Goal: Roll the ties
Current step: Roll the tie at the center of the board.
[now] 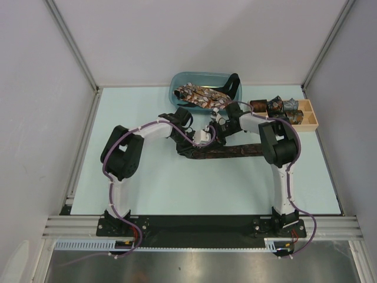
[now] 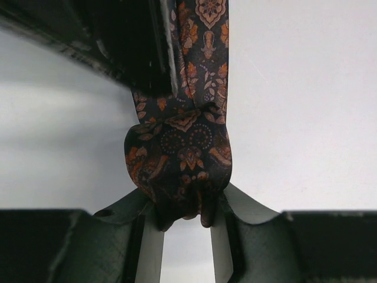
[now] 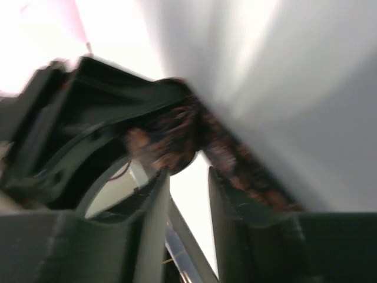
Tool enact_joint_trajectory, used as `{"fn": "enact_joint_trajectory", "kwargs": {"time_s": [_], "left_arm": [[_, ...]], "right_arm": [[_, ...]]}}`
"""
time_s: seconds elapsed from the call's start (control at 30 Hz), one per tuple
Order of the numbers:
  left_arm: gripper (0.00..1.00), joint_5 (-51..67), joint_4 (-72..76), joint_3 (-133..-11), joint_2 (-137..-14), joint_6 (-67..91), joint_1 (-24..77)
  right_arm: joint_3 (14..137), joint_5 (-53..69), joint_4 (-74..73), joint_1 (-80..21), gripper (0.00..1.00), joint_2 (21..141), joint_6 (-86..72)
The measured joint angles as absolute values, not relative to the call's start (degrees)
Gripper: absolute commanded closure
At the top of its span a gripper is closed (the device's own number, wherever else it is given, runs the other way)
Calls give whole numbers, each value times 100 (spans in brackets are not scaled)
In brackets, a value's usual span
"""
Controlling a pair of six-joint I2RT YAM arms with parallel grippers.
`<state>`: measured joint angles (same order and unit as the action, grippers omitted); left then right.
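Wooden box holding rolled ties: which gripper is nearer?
Right. The right gripper is left of the wooden box; the left gripper lies farther left, beyond it.

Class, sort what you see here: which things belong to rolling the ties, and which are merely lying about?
Belongs:
patterned tie, its coiled end pinched in the left tool
loose ties in the blue tub
coiled ties in the wooden tray

Just there:
purple cables
metal rail at the near edge
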<state>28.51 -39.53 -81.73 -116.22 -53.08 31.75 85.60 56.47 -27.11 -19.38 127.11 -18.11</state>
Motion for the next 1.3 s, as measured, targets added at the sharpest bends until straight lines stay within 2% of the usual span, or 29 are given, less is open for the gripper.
{"fn": "enact_joint_trajectory", "kwargs": {"time_s": [0.03, 0.17, 0.4, 0.47, 0.5, 0.53, 0.63, 0.77, 0.9, 0.93, 1.13, 1.3], "left_arm": [[64, 2845, -3953, -8171, -11622, -5312, 3175], [62, 2808, -3953, -8171, -11622, -5323, 3199], [58, 2768, -3948, -8136, -11594, -5371, 3210], [57, 2757, -3938, -8123, -11585, -5404, 3212], [56, 2755, -3924, -8108, -11581, -5408, 3212], [55, 2755, -3918, -8095, -11570, -5411, 3212], [46, 2759, -3911, -8086, -11566, -5413, 3212], [27, 2764, -3907, -8053, -11539, -5395, 3205], [14, 2921, -3817, -7981, -11480, -5223, 3129], [5, 2963, -3778, -7946, -11445, -5142, 3089], [2, 3190, -3282, -7800, -11220, -4534, 2875], [4, 3177, -3170, -7898, -11242, -4397, 2932]], "right_arm": [[8536, 5717, -2683, -1938, 54, 12658, -1861], [8486, 6025, -2587, -1970, 52, 12431, -1997], [8473, 6101, -2541, -2213, 55, 12444, -2051], [8473, 6071, -2473, -2250, 63, 12508, -2080], [8473, 6051, -2438, -2268, 70, 12551, -2093], [8473, 6027, -2386, -2283, 84, 12610, -2115], [8468, 5929, -2309, -2303, 100, 12742, -2169], [8370, 5793, -2272, -2285, 100, 12757, -2187], [8228, 5662, -2305, -2165, 100, 12759, -2130], [8200, 5616, -2335, -2119, 100, 12761, -2104], [8178, 5457, -2506, -1964, 100, 12816, -2027], [8294, 5461, -2659, -1964, 100, 12888, -1966]]}}
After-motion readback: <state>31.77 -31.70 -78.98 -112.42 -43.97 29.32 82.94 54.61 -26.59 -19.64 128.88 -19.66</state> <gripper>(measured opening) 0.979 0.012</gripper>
